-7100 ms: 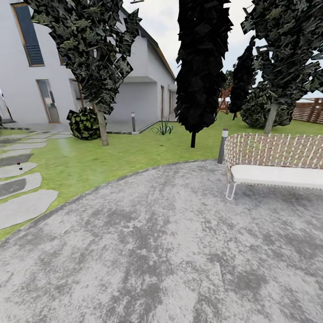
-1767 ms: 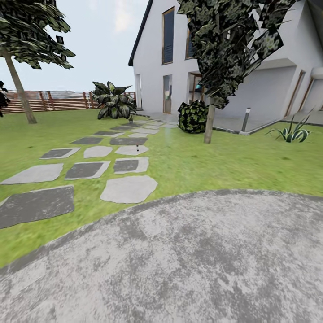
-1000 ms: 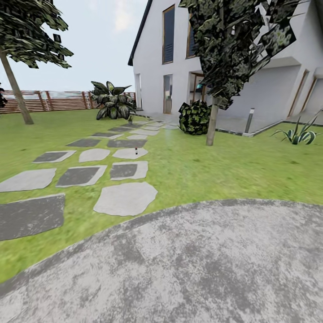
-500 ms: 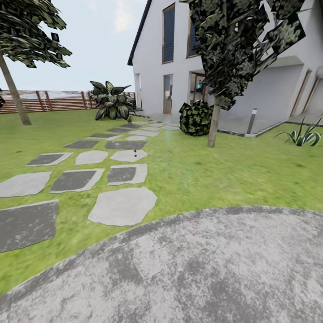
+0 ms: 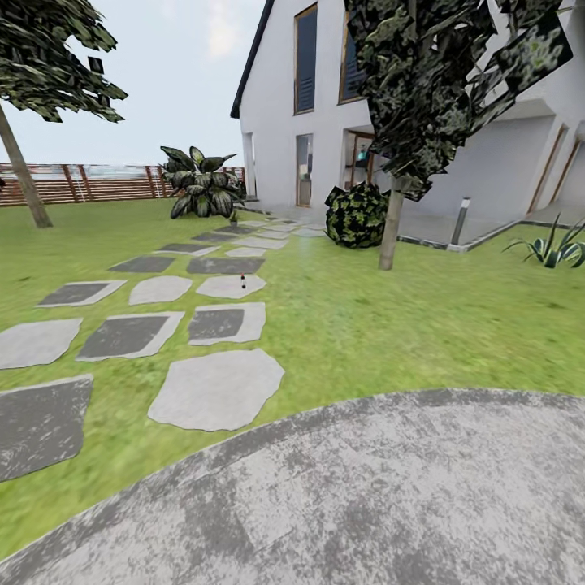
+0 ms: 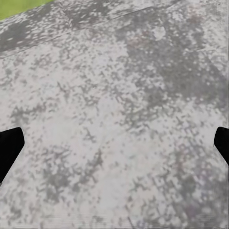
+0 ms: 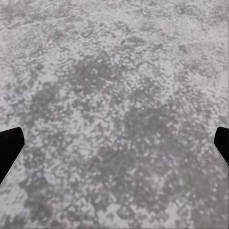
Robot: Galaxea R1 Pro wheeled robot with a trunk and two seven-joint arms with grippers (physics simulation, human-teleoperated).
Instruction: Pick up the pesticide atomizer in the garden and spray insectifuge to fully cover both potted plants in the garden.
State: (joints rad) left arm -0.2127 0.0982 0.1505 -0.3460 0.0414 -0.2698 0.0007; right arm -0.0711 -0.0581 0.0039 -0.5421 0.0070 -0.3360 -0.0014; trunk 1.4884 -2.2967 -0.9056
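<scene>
Both grippers — left gripper (image 6: 114, 143) and right gripper (image 7: 114, 143) — hang with fingers spread wide over the mottled grey paving (image 5: 390, 504), beyond which the tiny dark pesticide atomizer (image 5: 243, 281) stands upright on a pale stone slab (image 5: 231, 286) in the green lawn (image 5: 406, 325) — far off, the brown slat fence (image 5: 89, 183).

One pesticide atomizer (image 5: 242, 281), two trees (image 5: 422, 89) (image 5: 36, 57), one house (image 5: 325, 106), about a dozen stone slabs (image 5: 216, 388).

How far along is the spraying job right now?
Nothing is done yet. The pesticide atomizer stands untouched on a stepping stone ahead. Both grippers, left and right, are open and empty above the paving. Approaching, grasping and spraying remain.
</scene>
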